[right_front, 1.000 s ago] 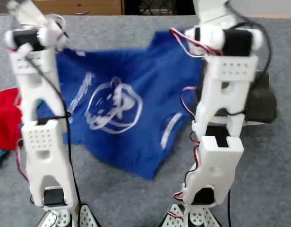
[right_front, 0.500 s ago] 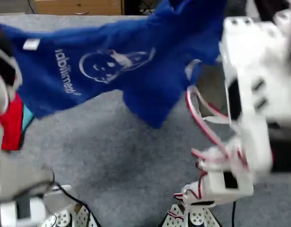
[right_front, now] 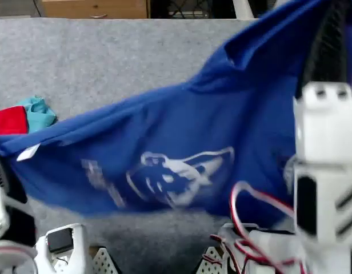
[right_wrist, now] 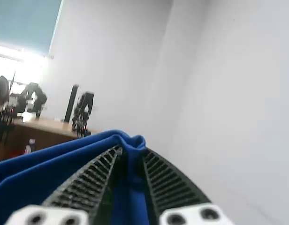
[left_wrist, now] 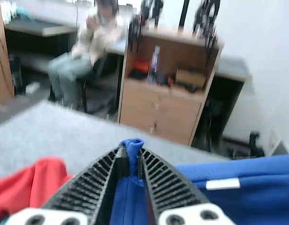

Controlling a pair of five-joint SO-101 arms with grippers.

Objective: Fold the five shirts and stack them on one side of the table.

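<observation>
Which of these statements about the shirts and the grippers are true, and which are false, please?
1. The left gripper is shut on the blue shirt. True.
2. The right gripper is open and empty. False: it is shut on the blue shirt too.
3. The blue shirt lies folded flat. False: it hangs spread between both grippers, above the table.
4. A red shirt lies at the table's edge, touching a teal cloth. True.

blue shirt [right_front: 222,131] cropped at right, print [right_front: 182,177] blurred
</observation>
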